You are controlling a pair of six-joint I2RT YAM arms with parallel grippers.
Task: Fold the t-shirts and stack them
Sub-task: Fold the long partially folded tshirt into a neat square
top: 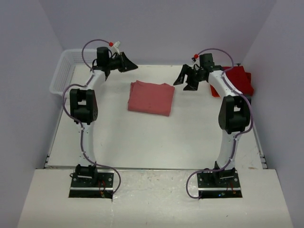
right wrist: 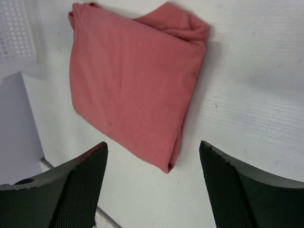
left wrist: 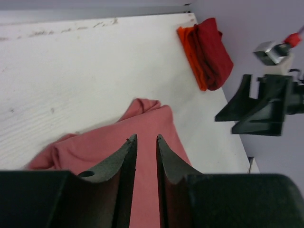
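The folded salmon-red t-shirt point(top: 151, 97) lies flat near the middle of the table point(top: 142, 137), a rough rectangle with its long axis running left to right, slightly skewed; a stack of brighter red t-shirts point(top: 240, 78) sits at the far right edge, well apart from it. The white mesh basket point(top: 64, 71) stands at the far left corner; its contents cannot be told. The left gripper point(left wrist: 146, 137) hovers behind the salmon shirt, jaws parted by a narrow gap, holding nothing; the right gripper point(right wrist: 152, 145) is spread wide above it, likewise unloaded.
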